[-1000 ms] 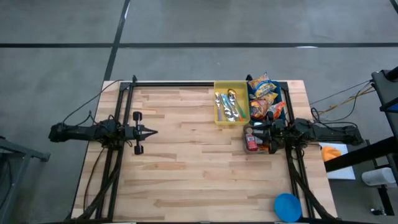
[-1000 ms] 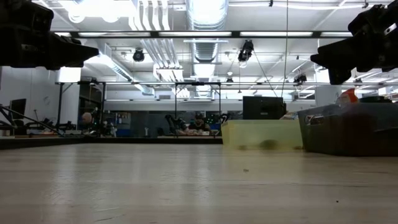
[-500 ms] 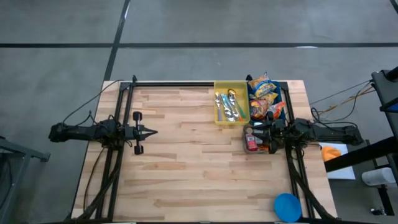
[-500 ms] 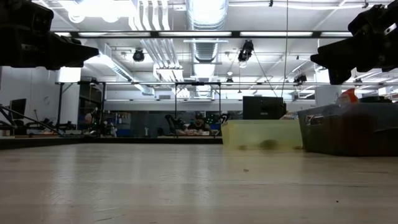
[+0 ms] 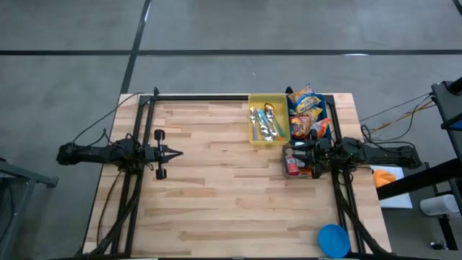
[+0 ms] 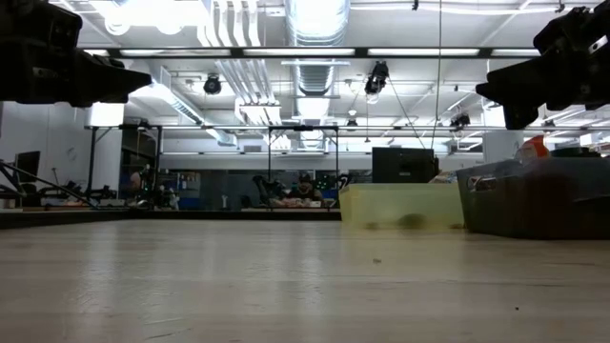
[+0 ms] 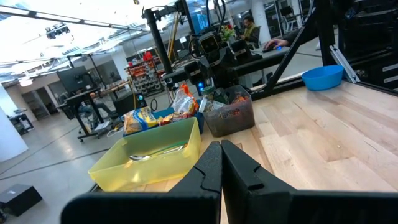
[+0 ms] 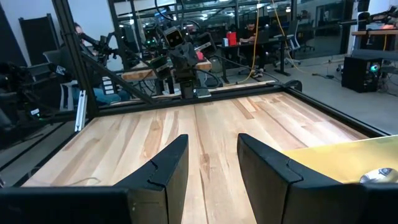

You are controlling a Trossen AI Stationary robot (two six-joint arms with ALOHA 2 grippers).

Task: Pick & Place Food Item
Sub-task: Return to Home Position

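Right gripper (image 8: 211, 142) gapes empty just beside the yellow bin (image 5: 269, 142) of perhaps 4 spoons (image 5: 264, 123); left gripper (image 5: 178, 152) closed, well apart.

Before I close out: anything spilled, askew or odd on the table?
Nothing looks spilled. The spoons lie inside the yellow bin, and the snack packets are heaped high in the blue bin. Only the blue bowl stands out, sitting alone near a corner of the table.
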